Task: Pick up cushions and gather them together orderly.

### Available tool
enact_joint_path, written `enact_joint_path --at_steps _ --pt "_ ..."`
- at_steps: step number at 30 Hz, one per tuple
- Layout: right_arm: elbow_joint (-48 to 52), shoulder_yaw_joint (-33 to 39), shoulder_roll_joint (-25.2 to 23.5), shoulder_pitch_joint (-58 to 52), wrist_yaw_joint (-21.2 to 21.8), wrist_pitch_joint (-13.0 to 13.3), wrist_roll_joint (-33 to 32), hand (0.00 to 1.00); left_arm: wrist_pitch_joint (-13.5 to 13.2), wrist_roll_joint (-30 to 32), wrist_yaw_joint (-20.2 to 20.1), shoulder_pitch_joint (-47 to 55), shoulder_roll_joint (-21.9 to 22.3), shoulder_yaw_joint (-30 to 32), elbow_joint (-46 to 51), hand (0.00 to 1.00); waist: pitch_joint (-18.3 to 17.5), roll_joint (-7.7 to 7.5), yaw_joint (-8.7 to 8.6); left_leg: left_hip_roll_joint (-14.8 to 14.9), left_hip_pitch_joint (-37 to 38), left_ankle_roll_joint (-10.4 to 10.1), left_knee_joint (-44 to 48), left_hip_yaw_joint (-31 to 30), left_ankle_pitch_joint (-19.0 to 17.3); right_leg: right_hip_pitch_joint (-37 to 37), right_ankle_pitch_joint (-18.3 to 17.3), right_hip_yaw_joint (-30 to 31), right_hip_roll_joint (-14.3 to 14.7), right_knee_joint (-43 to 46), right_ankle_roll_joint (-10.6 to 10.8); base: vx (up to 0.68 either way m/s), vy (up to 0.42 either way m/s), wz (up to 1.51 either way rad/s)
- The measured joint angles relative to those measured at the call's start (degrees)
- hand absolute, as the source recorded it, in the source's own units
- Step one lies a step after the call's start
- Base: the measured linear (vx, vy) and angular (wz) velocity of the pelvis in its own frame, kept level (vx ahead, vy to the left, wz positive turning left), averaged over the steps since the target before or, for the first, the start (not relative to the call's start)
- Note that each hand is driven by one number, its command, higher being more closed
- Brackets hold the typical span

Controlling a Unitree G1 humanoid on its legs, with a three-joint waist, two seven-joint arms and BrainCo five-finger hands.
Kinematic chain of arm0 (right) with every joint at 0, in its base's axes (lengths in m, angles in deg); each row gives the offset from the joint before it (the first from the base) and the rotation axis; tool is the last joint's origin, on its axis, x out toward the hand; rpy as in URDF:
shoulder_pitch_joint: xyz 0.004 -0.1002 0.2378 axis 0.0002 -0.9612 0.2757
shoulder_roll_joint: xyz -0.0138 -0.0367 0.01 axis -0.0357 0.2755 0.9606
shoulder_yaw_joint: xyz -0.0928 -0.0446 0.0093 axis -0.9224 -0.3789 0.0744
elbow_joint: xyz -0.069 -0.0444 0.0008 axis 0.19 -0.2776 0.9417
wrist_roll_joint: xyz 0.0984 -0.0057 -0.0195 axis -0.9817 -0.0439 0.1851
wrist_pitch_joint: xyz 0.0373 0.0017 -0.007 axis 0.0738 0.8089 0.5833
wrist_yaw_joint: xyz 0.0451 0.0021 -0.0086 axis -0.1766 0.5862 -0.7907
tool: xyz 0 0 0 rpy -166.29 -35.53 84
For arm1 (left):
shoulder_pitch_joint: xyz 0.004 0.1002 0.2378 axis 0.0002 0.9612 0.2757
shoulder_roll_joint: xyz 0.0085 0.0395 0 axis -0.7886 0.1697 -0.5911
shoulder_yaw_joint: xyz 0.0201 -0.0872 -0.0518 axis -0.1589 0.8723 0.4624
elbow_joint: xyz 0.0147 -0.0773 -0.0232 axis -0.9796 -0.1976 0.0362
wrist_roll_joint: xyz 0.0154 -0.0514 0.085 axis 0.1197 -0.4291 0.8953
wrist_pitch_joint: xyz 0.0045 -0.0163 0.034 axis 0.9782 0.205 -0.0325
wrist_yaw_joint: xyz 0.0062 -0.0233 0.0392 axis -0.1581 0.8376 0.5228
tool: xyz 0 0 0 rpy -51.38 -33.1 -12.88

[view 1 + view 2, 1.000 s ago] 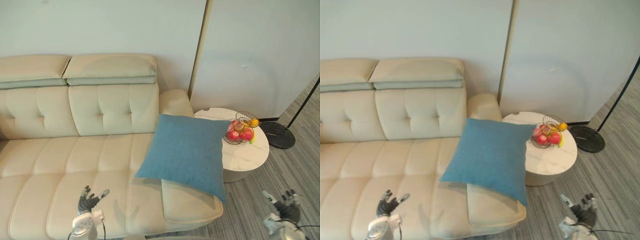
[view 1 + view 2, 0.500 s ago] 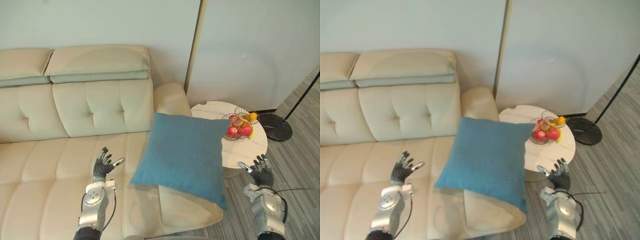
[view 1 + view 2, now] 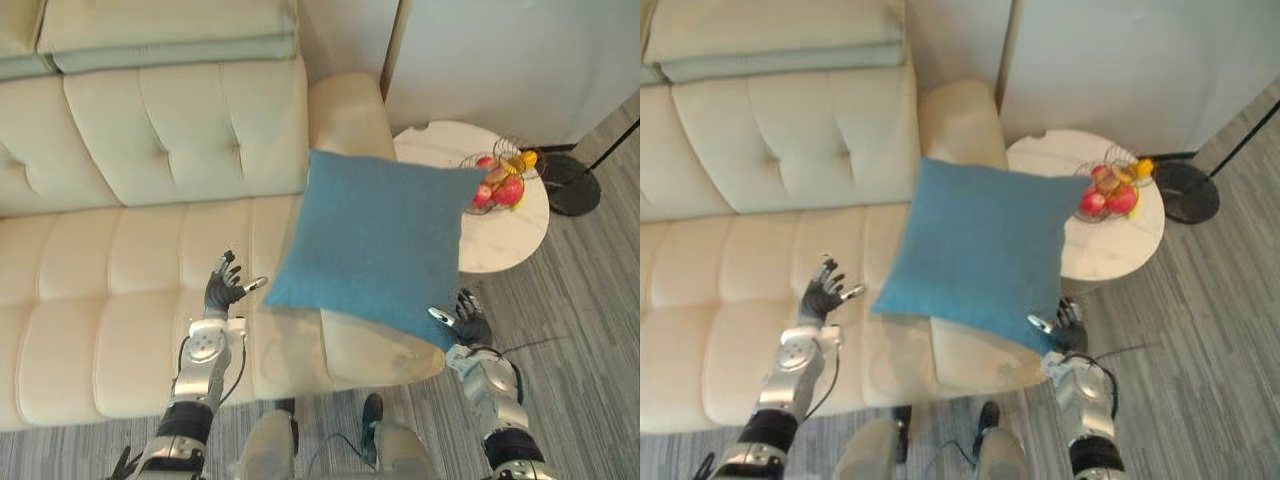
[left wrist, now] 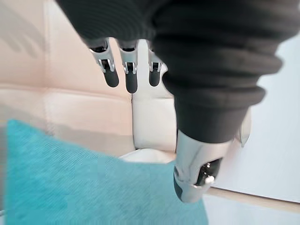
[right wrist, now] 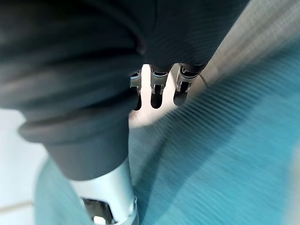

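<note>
A square blue cushion [image 3: 378, 240] leans tilted over the right armrest of the cream sofa [image 3: 130, 260]. My left hand [image 3: 224, 289] hovers open over the seat, just left of the cushion's lower left corner, fingers spread and not touching it. My right hand [image 3: 461, 322] is open at the cushion's lower right corner, close to its edge; the right wrist view has the blue cushion [image 5: 225, 154] right beside its straight fingers [image 5: 157, 96]. In the left wrist view the blue cushion [image 4: 93, 187] lies beyond the extended fingers [image 4: 131, 75].
A round white side table [image 3: 500, 225] stands right of the sofa with a wire fruit basket [image 3: 503, 180] on it. A black floor-lamp base [image 3: 568, 182] sits further right on the grey striped floor. White wall panels rise behind.
The camera has tipped down and closer. Both hands have reached forward towards the cushion's lower corners; the right hand has come from beside the table to the cushion's edge.
</note>
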Motion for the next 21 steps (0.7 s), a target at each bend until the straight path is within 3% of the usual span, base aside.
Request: enact_joint_path --at_steps 8,12,21 --pt "-2.49 -3.96 0.67 2.94 -0.12 -0.03 0.11 0.00 -0.34 -0.13 1.48 -7.94 -2.96 -2.70 -3.77 0.00 2.73 -1.07 0.87 0.23 -6.48 -0.57 0.65 -0.74 1.76 -7.08 -0.14 0.31 -0.04 2.67 -0.30 -0.17 -0.011 0.03" --pt "-2.47 -3.92 0.62 5.32 -0.73 -0.02 0.09 0.00 -0.55 -0.13 1.57 -13.24 -4.58 -4.31 -5.18 0.00 4.80 -2.41 0.92 0.29 -7.21 -0.67 -0.93 -0.88 4.14 -8.14 1.49 -0.11 0.00 2.25 -0.49 -0.01 -0.019 0.05" --pt "-2.38 -4.58 1.31 10.22 -1.85 0.68 0.04 0.00 -1.24 -0.18 3.91 -27.39 -9.80 -6.03 -8.27 0.00 6.64 -3.82 0.52 1.54 -10.79 -0.83 -0.51 0.24 4.51 -10.88 4.89 1.22 1.66 -1.70 -0.91 0.03 0.004 -0.13"
